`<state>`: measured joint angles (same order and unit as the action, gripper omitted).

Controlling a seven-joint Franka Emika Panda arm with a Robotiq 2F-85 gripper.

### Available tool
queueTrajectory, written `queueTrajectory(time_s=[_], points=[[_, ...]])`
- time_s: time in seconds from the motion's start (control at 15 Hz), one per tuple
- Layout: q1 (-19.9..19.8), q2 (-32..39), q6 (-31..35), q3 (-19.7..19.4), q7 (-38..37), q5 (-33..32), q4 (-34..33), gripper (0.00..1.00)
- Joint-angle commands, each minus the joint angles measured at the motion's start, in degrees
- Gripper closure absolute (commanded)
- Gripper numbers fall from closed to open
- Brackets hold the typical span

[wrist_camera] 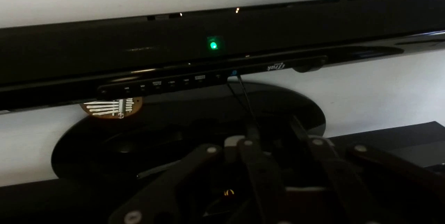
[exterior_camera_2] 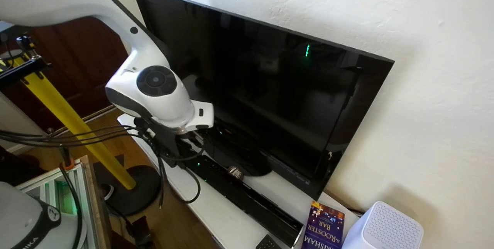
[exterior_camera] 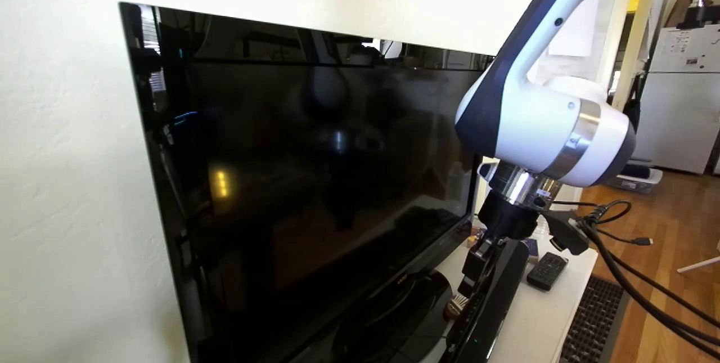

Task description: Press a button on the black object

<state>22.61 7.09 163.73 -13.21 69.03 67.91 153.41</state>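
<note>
Television (exterior_camera: 337,183): the black object, standing at the far side of the white desk (exterior_camera: 540,318), before the wall (exterior_camera: 67,183); glossy frame and mirror-like screen fill much of both exterior views, while the wrist view takes in its smooth oval stand (wrist_camera: 167,130).
Soundbar (wrist_camera: 264,36): long, low, polished black; lies on the desk on the near side of the stand.
Control strip (wrist_camera: 167,83): along the soundbar's far edge; its row of small pale marks is distinct in the wrist view, too fine in both exterior views.
Green light (wrist_camera: 213,45): lit on the soundbar.
Gripper (exterior_camera: 468,286): black, pointing down on the near side of the television; the wrist view shows paired links with pale round pins, the tips lost against dark surfaces; they stand a little apart, closing; whether they hold or touch anything cannot be told.
Kalimba (wrist_camera: 111,108): rounded brown body, flat metal tines; between soundbar and stand.
Remote (exterior_camera: 547,270): black, studded with keys, beside the soundbar in both exterior views.
Right end: in an exterior view, a purple paperback (exterior_camera_2: 324,224) beside a white box (exterior_camera_2: 393,226) with a perforated top.
Surroundings: in an exterior view, a white refrigerator (exterior_camera: 680,98) at far right; in an exterior view, a yellow pole (exterior_camera_2: 67,114) at near left.
</note>
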Motion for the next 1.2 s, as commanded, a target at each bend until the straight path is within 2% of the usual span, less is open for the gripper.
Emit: queueTrajectory(time_s=[0.0, 0.13, 0.2, 0.27, 0.4, 0.53, 1.13], points=[[-1.44, 6.35, -0.32, 1.38, 12.62, 10.11, -4.38, 0.99], [-1.96, 9.06, -0.01, 1.54, 17.86, 15.75, -6.23, 1.00], [-3.14, 8.15, -6.51, 1.08, 18.09, 16.52, -6.17, 1.00], [-1.03, 6.36, -1.77, 0.57, 14.34, 12.74, -4.01, 0.99], [-2.05, 7.59, -5.02, 0.56, 15.79, 14.16, -5.13, 0.99], [-2.43, 7.77, -5.57, 0.56, 16.06, 14.33, -5.50, 1.00], [-2.91, 9.42, -3.05, 0.51, 25.86, 23.80, -7.37, 1.00]])
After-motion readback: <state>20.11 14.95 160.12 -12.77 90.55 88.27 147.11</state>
